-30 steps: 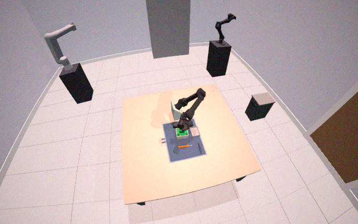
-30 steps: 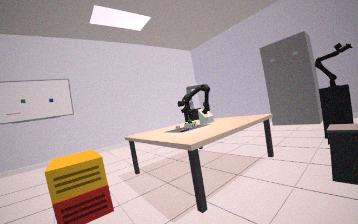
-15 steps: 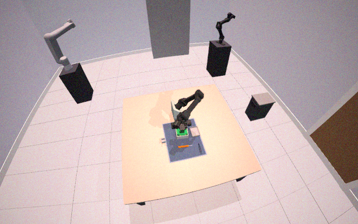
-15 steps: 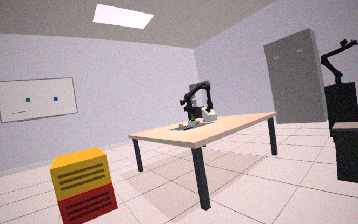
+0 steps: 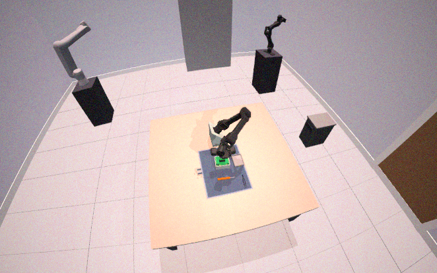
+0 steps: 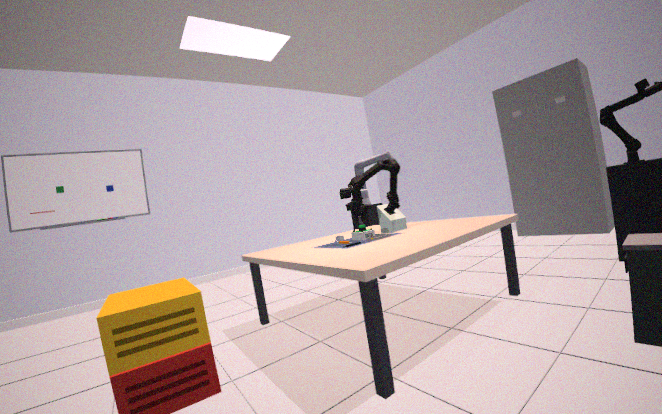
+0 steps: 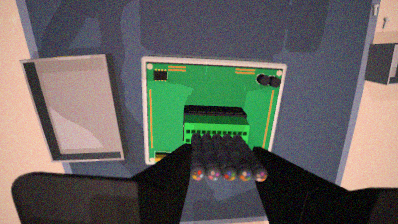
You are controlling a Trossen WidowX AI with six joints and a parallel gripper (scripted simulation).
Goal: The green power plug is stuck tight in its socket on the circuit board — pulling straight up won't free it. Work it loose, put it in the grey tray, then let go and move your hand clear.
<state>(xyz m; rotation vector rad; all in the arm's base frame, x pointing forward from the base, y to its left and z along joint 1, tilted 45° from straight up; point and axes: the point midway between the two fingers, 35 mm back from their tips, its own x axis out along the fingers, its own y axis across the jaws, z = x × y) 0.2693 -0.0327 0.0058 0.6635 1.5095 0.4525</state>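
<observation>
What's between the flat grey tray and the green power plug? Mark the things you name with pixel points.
Part of the green circuit board [image 7: 167,107], with its pale edge, in the wrist view.

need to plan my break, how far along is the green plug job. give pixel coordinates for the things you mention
Done: the black two-finger gripper [image 5: 224,156] [image 7: 221,152] is shut on the green power plug [image 7: 216,127].
In hand: working it loose; the plug looks in line with the black socket [image 7: 215,110], but whether it is free I can't tell.
Left: placing it in the grey open tray [image 5: 237,160] [image 7: 115,107], letting go, moving clear.

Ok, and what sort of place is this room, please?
Probably a robotics lab or teaching workshop: a whiteboard hangs on the wall, a spare black arm stands on a pedestal, and a circuit board sits on the worktable.
</observation>
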